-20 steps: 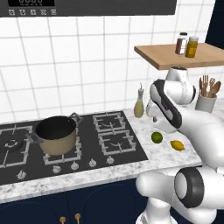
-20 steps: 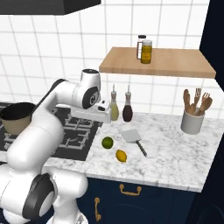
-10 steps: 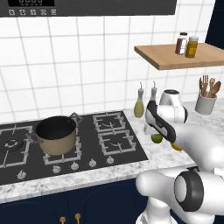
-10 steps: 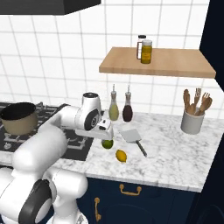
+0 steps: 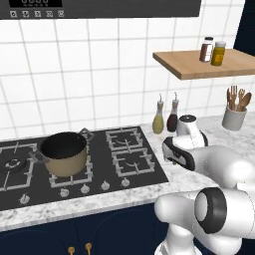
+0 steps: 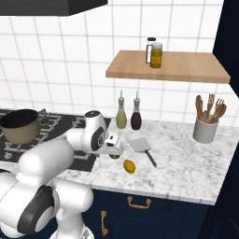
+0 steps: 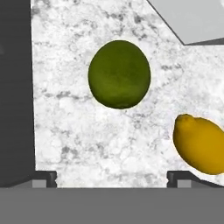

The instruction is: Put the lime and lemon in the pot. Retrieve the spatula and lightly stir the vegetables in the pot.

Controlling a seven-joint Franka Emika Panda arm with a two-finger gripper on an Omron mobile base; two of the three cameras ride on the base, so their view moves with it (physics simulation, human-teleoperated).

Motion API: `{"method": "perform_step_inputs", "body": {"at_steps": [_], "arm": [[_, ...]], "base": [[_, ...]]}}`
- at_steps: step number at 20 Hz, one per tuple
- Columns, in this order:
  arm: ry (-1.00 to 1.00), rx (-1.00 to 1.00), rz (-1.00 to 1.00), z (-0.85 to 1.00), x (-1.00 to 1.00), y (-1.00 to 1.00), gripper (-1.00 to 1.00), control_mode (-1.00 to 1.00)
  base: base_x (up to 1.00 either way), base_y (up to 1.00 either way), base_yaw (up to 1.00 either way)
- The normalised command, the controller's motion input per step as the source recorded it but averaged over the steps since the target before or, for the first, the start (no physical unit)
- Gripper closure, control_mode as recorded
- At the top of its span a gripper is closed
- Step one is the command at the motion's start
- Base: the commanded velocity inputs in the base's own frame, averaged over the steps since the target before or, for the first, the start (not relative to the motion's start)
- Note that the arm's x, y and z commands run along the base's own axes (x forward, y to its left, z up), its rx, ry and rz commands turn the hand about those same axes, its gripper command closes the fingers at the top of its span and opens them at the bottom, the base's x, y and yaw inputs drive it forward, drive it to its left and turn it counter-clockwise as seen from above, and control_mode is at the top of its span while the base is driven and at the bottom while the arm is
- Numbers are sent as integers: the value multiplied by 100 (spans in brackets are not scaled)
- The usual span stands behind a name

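Note:
On the marble counter right of the stove, the green lime [image 7: 119,74] lies straight below my gripper [image 7: 111,177], whose dark fingertips [image 7: 43,178] stand wide apart, open and empty. In the right base view the gripper [image 6: 115,149] hangs just above the lime [image 6: 115,157] and hides most of it. The yellow lemon [image 7: 199,143] [image 6: 129,166] rests close beside the lime, apart from it. The grey spatula [image 6: 140,144] lies flat on the counter just beyond them, and its blade [image 7: 192,17] shows in the hand view. The tan pot [image 5: 63,153] [image 6: 19,125] stands on the middle burner, its dark inside bare.
The black stove [image 5: 124,159] borders the counter beside the lime. Two bottles [image 6: 121,116] [image 6: 136,119] stand against the tiled wall, and a jar of wooden utensils [image 6: 205,128] stands at the right. A wooden shelf [image 6: 168,65] with two jars hangs above.
The arm has swung down from well above the counter, and the open gripper now hangs low over the lime. The fruit, spatula and pot have not moved.

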Motion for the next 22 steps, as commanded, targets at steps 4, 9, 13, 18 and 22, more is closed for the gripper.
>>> {"method": "perform_step_inputs", "body": {"at_steps": [4, 9, 13, 18, 22], "arm": [[0, 9, 0, -2, 42, -3, -100, -100], [0, 7, 0, -1, 37, -5, -100, -100], [0, 0, 0, -12, 33, -11, -100, -100], [0, 1, -1, -17, 32, -7, -100, -100], [0, 0, -1, -26, 19, -3, -100, -100]], "base": [[0, 0, 0], [0, 0, 0], [0, 0, 0], [0, 0, 0], [0, 0, 0]]}}
